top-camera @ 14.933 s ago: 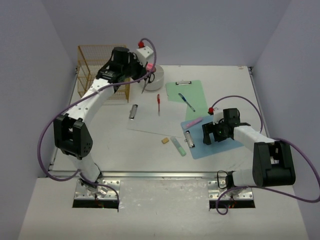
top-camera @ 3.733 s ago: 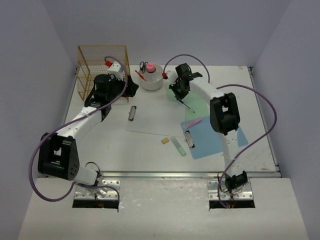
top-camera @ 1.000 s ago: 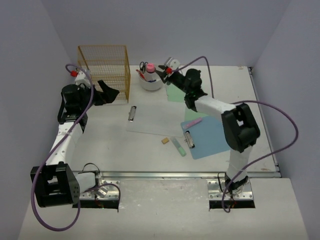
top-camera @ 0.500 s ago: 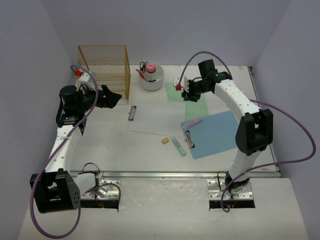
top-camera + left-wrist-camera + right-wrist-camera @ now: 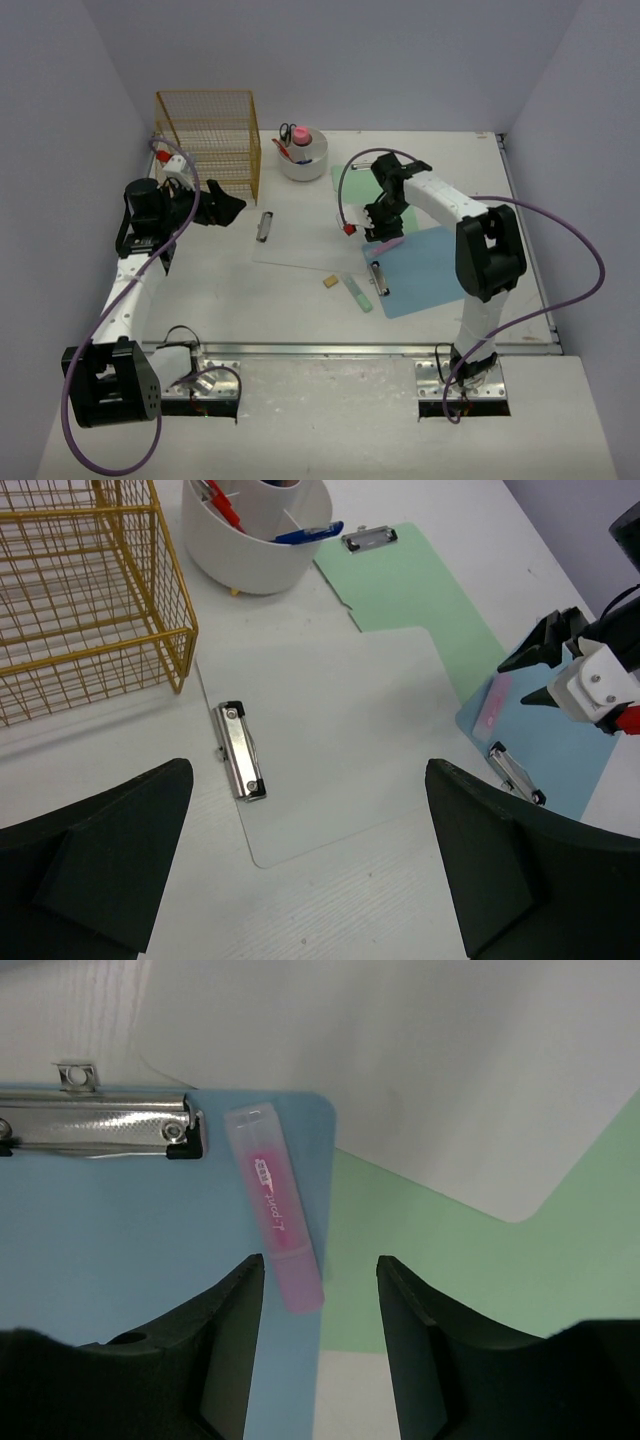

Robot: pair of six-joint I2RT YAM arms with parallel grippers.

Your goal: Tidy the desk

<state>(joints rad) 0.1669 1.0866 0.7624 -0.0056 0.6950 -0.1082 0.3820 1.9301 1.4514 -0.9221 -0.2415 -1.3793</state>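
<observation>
- Pale lavender walls (image 5: 320, 60) close in a white table (image 5: 300, 320), which fills the space in front of both arm bases, with a metal rail on its near edge.
- The right tool (image 5: 320, 1282) hangs directly above a pink marker (image 5: 275, 1205). Its fingers are apart and hold nothing, and the near end of the marker lies in the gap between them.
- The marker rests on a corner of the blue clipboard (image 5: 430, 265), just beside its metal clip. Its long axis runs almost straight away from the tool, so it lies across the closing line of the fingers. I judge that a plain descent and a squeeze would take it.
- The right arm is much the nearer one. The left tool (image 5: 307, 780) is fully apart and empty, well away at the left, near the yellow wire basket (image 5: 210, 140).
- The white cup (image 5: 302, 160) at the back holds scissors, red pens, a blue pen and something with a pink cap.
- In the basket I can make out nothing, but the mesh hides much of it.
- A clear clipboard (image 5: 330, 730) and a green clipboard (image 5: 420, 590) lie flat between the cup and the blue one.
</observation>
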